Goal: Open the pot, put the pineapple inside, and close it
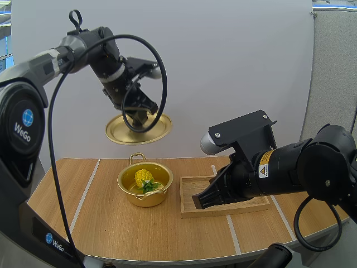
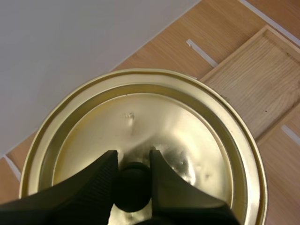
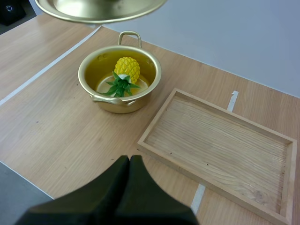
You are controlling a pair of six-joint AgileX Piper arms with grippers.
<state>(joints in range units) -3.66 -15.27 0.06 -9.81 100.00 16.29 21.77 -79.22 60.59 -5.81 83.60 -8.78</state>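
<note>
Over the wooden tray (image 3: 220, 150), the right gripper (image 1: 196, 201) hangs with its fingers (image 3: 110, 190) pressed together and nothing in them. Beside the tray, the gold pot (image 1: 146, 199) sits open on the table (image 1: 111, 226) with the pineapple (image 1: 143, 178) inside. High over the pot, the left gripper (image 2: 132, 157) pinches the lid (image 2: 187, 126) by its black knob (image 2: 132, 185).

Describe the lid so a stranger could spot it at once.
On the table sits a gold pot with a pineapple inside. Higher up hangs the lid, pinched by my left gripper: a shallow gold disc, the only item off the table.
</note>
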